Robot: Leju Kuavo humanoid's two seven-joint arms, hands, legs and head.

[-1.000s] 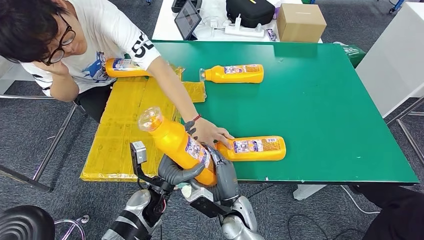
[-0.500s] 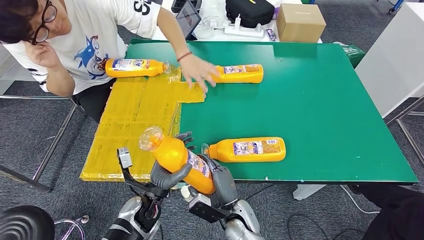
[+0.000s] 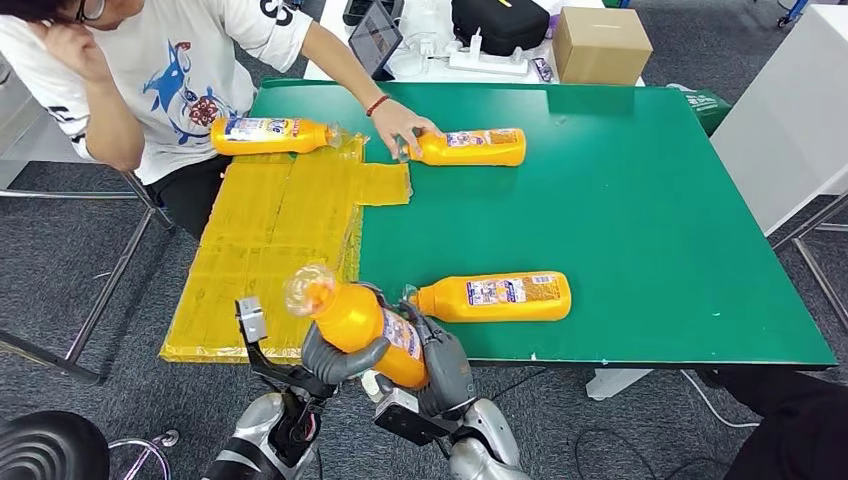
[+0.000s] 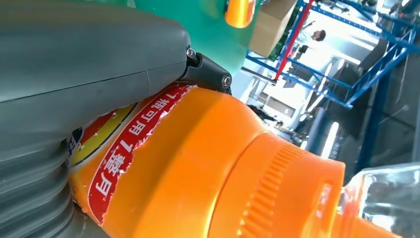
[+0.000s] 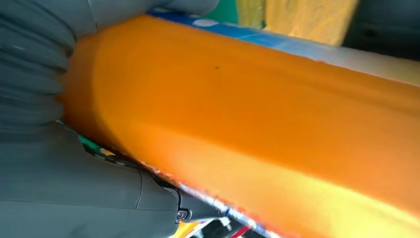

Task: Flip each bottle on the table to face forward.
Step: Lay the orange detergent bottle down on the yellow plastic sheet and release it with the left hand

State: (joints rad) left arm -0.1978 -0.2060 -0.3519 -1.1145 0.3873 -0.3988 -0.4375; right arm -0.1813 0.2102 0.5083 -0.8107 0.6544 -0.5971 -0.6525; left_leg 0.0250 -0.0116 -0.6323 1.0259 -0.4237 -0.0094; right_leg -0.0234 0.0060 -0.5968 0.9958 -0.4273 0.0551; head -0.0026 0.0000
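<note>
The green table (image 3: 640,200) carries three lying bottles. My left hand (image 3: 335,358) and right hand (image 3: 440,365) both clasp the fourth bottle (image 3: 355,318) off the near edge (cap tilted up-left). I'd rotate it label-up before lowering it.

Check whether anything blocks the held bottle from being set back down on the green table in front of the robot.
Partly. The held bottle is gripped by the left hand and right hand at the table's near edge; another bottle lies just right of it. Green table beyond has another bottle further back.
</note>
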